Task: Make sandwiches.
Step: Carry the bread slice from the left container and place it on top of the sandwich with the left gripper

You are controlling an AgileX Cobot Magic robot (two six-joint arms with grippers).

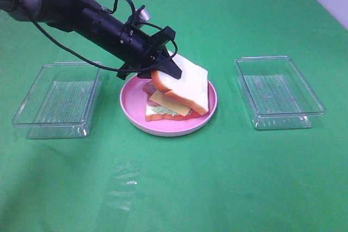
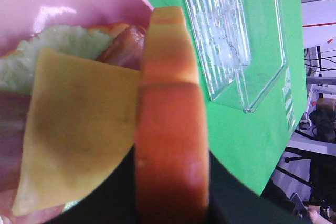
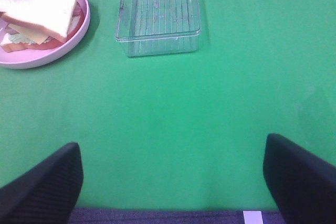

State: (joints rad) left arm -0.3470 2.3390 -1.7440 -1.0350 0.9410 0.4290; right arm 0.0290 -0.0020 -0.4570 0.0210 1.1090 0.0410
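Exterior high view: left gripper [image 1: 166,64] fingers are clamping the top bread slice [image 1: 185,82], which is leaning tilted on the sandwich stack [image 1: 168,107] on the pink plate [image 1: 206,118]; it should be lowering flat, square over the cheese [image 1: 168,102], before releasing; right gripper [image 3: 173,182] is idling, fingers spread wide.

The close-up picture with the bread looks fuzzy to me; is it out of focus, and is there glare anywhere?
Left wrist view: the bread crust and cheese sit too close and blur, and a white highlight glares on the pink plate. Exterior high view: sharp, with even light and soft shadows beside the clear trays.
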